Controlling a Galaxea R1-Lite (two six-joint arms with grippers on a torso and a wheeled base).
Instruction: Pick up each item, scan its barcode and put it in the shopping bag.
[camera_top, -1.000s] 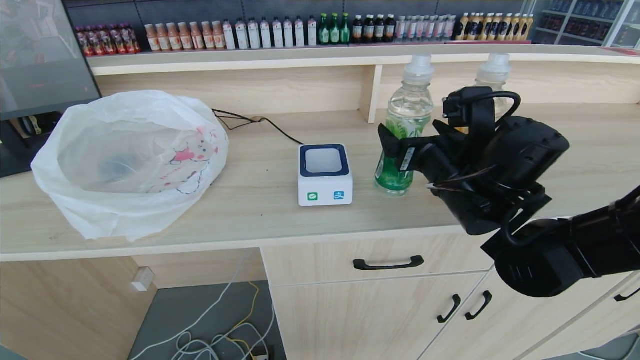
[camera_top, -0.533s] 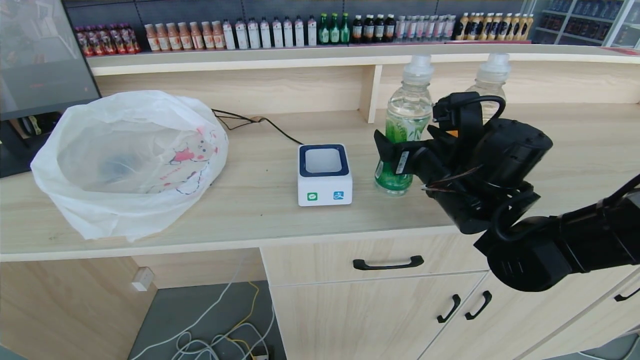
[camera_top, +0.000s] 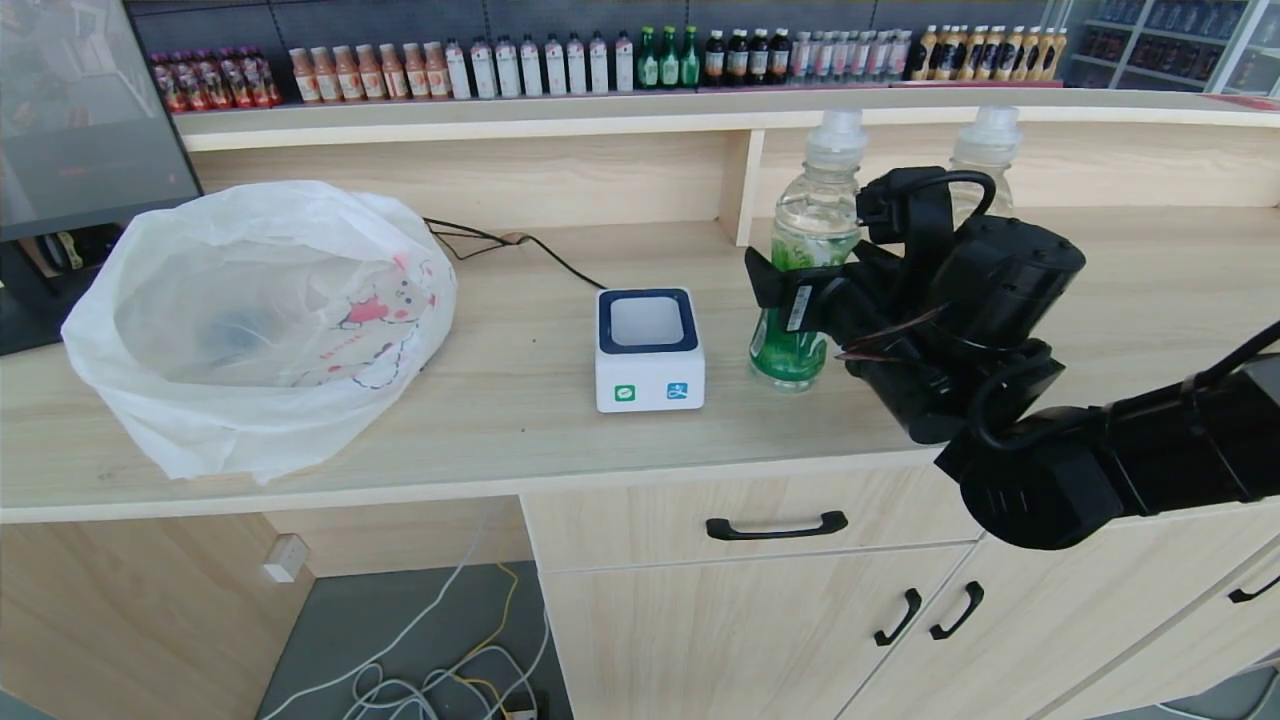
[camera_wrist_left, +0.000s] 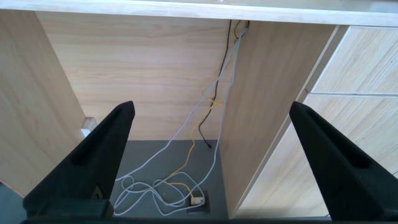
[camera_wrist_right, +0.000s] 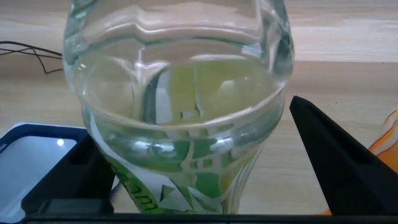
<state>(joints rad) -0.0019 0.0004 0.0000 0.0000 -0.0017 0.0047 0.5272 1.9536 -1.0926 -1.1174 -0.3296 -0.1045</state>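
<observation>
Right wrist view: bottle (camera_wrist_right: 180, 93) within pincer (camera_wrist_right: 194, 127)

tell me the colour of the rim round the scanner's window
Dark blue, on a white scanner; clearest in the head view.

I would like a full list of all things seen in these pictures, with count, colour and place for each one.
counter: one, light wood, across the head view
shopping bag: one, translucent white, on the counter's left part, mouth open
scanner: one, white with dark blue top frame, mid-counter
green-labelled bottle: one, clear, upright just right of the scanner
second bottle: one, clear with pale cap, behind the right arm
black cable: one, on the counter behind the scanner
shelf bottles: many, mixed colours, in a row on the back shelf
handles: four, black, on the cabinet fronts
floor cables: several, white and yellow, under the counter
right claw: black, open, fingers either side of the green-labelled bottle
left claw: black, open, below the counter
</observation>
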